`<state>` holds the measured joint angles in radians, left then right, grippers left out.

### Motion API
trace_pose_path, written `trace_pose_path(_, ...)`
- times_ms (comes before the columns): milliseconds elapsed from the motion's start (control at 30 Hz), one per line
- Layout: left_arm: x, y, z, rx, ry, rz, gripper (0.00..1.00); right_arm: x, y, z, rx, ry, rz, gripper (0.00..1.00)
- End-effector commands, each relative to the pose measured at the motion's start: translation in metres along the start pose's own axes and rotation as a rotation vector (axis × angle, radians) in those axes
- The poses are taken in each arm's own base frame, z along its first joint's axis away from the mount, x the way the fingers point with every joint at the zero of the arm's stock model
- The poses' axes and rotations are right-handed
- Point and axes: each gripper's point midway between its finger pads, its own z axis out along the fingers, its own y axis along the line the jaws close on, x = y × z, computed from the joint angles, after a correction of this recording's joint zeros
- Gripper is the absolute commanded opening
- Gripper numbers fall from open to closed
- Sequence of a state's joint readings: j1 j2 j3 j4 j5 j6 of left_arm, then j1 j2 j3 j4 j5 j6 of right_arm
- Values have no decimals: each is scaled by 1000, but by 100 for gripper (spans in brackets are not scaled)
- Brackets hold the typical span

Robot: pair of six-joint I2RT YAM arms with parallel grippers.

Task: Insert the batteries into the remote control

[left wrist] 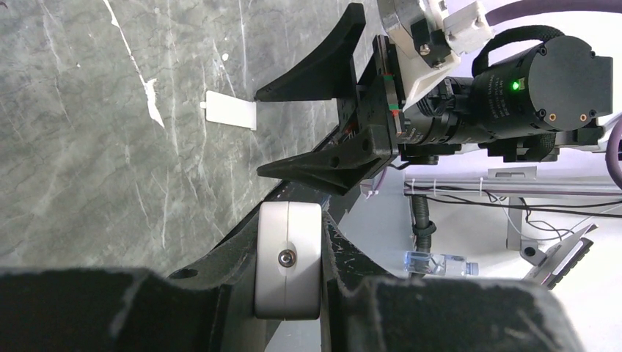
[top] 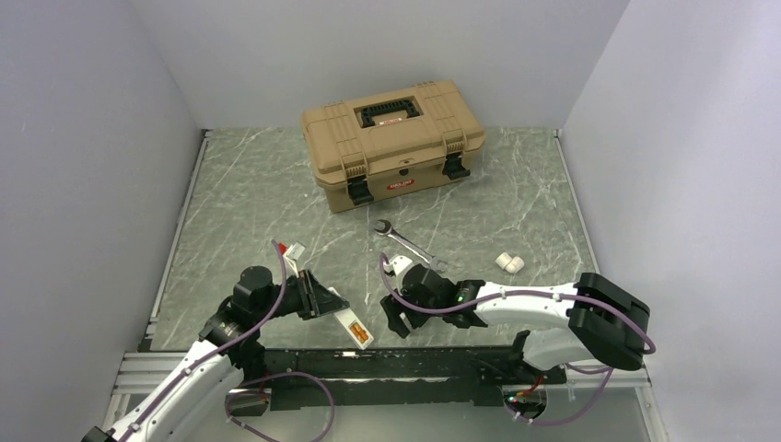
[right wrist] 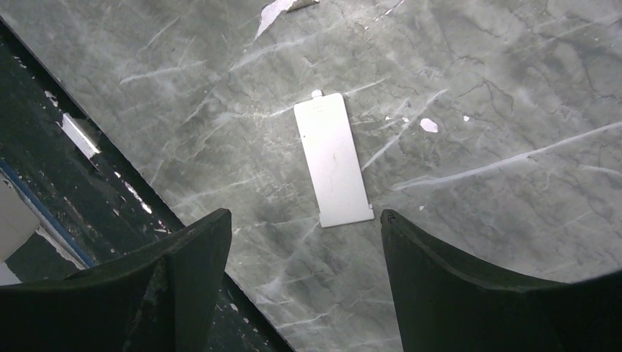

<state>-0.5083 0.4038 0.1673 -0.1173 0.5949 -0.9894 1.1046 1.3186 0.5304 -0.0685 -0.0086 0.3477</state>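
Grey marble table w/ toolbox, wrench — flat white cover near edge.

Left gripper was clamped tight on the remote control, seen end-on w/ a small screw showing. Right gripper hung opposite it, low over the grey marble table, black jaws spread wide. Thin white cover lay flat on the table right by its upper finger. Green LED was lit on that arm's motor
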Motion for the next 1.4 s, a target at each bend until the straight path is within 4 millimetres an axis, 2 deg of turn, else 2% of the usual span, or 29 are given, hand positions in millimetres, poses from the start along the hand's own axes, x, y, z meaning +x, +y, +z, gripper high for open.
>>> trace_pose_path(0, -7, -10, 1, 41, -23, 19, 0, -8, 4, 0, -22, -40, 31, 76)
trace_pose_path(233, -7, -10, 1, 38, -20, 23, 0, -8, 1, 3, -5, -35, 18, 73)
trace_pose_path(400, -8, -11, 0, 41, -26, 23, 0, -8, 8, 4, -36, -23, 19, 61)
trace_pose_path(500, -7, -10, 0, 40, -27, 21, 0, -7, 11, 2, -45, -26, 30, 57)
trace_pose_path(633, -6, -9, 1, 39, -23, 18, 0, -4, 13, -1, -39, -26, 46, 57)
trace_pose_path(700, -7, -10, 1, 40, -23, 20, 0, -2, 16, -2, -32, -21, 43, 61)
trace_pose_path(867, -7, -11, 2, 47, -20, 19, 0, 4, 10, 4, 52, 0, 40, 62)
trace_pose_path(1133, -6, -9, 0, 40, -22, 20, 0, 7, -5, 9, 184, 38, 25, 53)
trace_pose_path(1367, -7, -11, 1, 43, -21, 25, 0, 13, -4, 12, 214, 82, -9, 47)
